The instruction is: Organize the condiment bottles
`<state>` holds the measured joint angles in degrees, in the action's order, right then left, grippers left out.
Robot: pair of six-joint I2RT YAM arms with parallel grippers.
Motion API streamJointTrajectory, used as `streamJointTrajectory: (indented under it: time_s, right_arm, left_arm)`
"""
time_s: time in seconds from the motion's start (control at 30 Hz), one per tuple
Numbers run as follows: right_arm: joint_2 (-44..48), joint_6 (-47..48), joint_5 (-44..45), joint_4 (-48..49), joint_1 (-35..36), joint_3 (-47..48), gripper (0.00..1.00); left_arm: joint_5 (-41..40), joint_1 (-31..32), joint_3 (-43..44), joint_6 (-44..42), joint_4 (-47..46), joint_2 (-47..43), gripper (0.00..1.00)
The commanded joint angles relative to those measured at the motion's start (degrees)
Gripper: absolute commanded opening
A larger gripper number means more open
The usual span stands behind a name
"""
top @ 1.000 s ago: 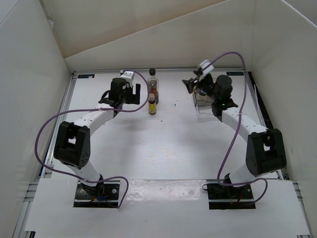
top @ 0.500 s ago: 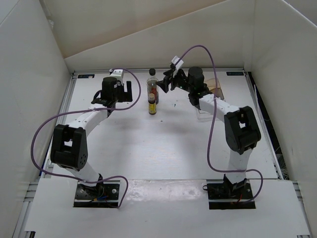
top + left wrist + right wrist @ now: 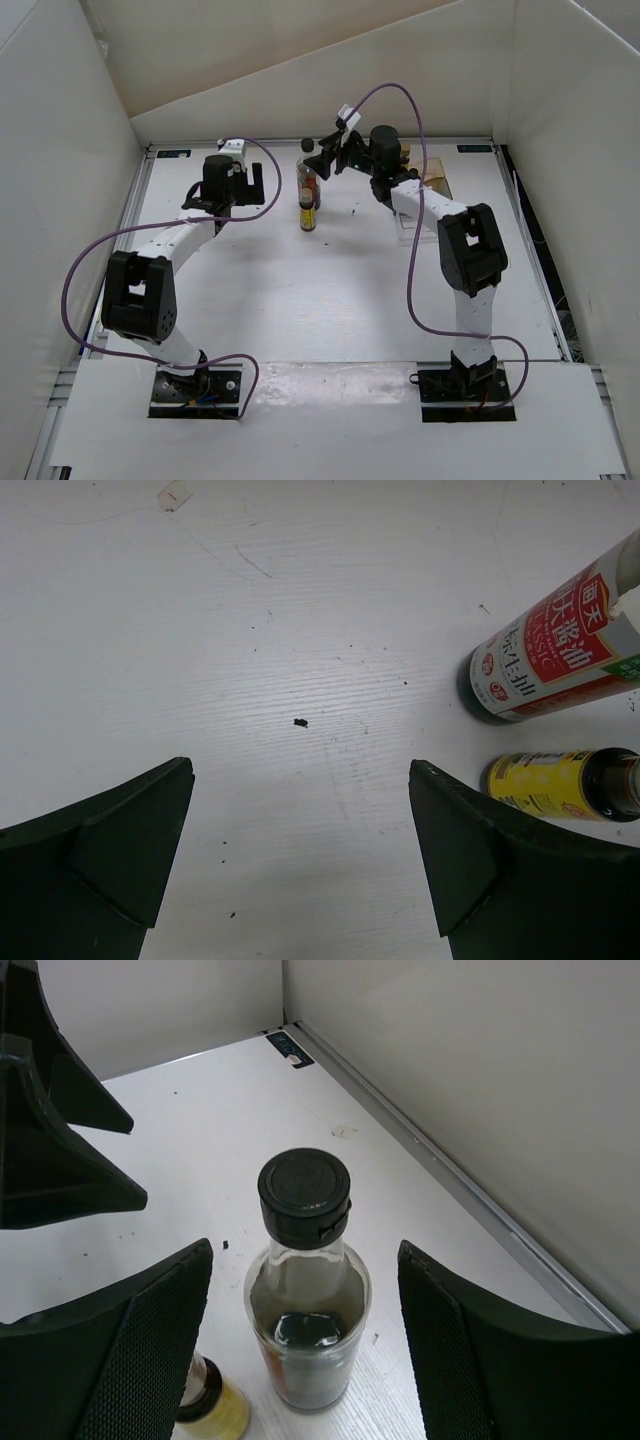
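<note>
R gripper (image 3: 323,162) is wide open, jaws on both sides of tall bottle (image 3: 305,1295), not touching it. L gripper (image 3: 300,775) is open too, above the surface (image 3: 300,610), holding nothing.

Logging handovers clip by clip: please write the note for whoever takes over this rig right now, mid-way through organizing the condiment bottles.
Left hand: open, empty, over bare table left of the bottles.
Right hand: open, straddling the tall bottle, not touching it.
Bottles: the tall bottle stands upright at the rear middle of the table, with the small yellow bottle upright just on its near side. Other small bottles can partly be made out behind the right gripper, and the right arm hides part of the clear box.
Done: nothing gripped yet.
Left: probably close on the tall bottle, place it, then the yellow one.
</note>
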<state>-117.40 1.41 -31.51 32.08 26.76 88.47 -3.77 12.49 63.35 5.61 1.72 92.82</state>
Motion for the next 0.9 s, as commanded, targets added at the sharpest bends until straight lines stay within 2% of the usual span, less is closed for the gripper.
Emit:
streamJointTrajectory:
  time_s: [0.0, 0.5, 0.87]
  right_arm:
    - [-1.0, -1.1, -1.3, 1.1, 0.4, 4.0, 0.77]
    - [-7.5, -7.5, -3.4, 2.2, 0.3, 12.6, 0.77]
    - [-13.0, -6.9, -3.1, -1.7, 1.3, 20.8, 0.77]
  left_arm:
    - [0.7, -0.5, 0.5, 0.4, -0.5, -2.2, 1.00]
    - [0.6, -1.4, 1.3, 0.1, 0.1, -2.1, 1.00]
    - [1.0, -3.3, 1.2, 0.0, 0.5, -2.7, 1.00]
